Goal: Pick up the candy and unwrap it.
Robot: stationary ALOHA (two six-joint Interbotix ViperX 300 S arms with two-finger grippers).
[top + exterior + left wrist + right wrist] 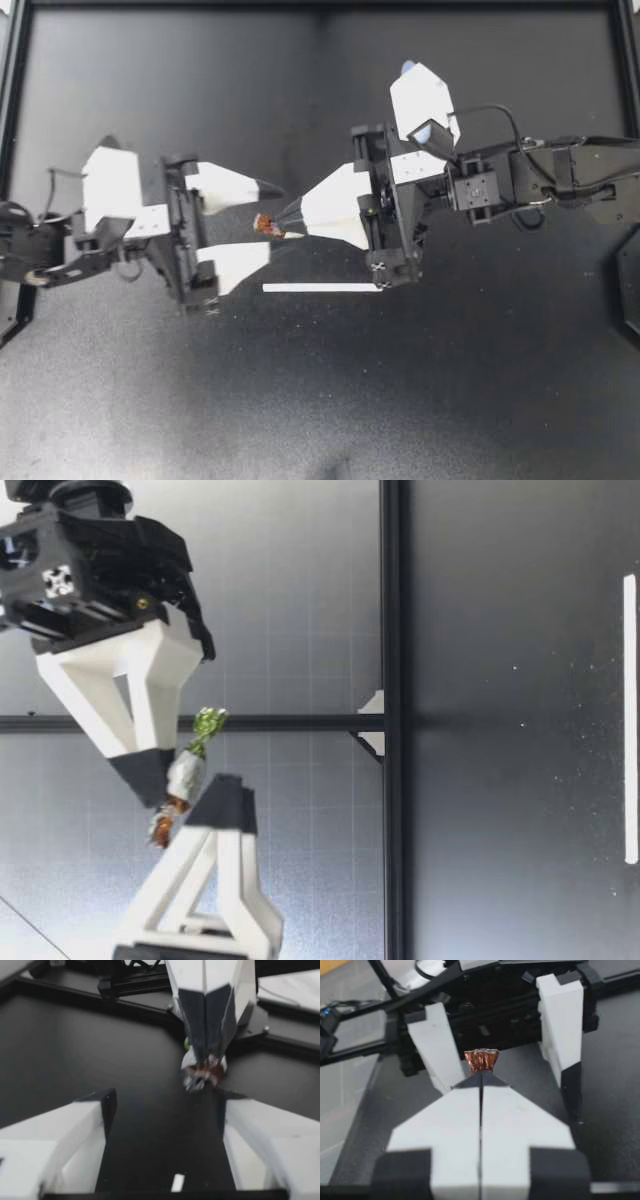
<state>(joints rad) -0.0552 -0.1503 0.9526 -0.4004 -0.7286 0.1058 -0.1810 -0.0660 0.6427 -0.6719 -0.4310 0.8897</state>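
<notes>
My right gripper [287, 227] is shut on the candy [265, 224], a small sweet in a foil wrapper, and holds it above the table. In the low view the candy [186, 774] shows a green twisted end on its upper side and a brown end lower down, at the right gripper's tip [150, 777]. My left gripper [268, 219] is open, one fingertip on each side of the candy without gripping it. In the left wrist view the candy [202, 1067] hangs just ahead of the spread fingers [98, 1108]. The right wrist view shows the brown wrapper end [481, 1060] poking past the shut tips [481, 1077].
A thin white strip [321, 288] lies flat on the dark table just under and nearer than the grippers; the low view shows the strip [629, 720] too. A black frame [320, 5] borders the table.
</notes>
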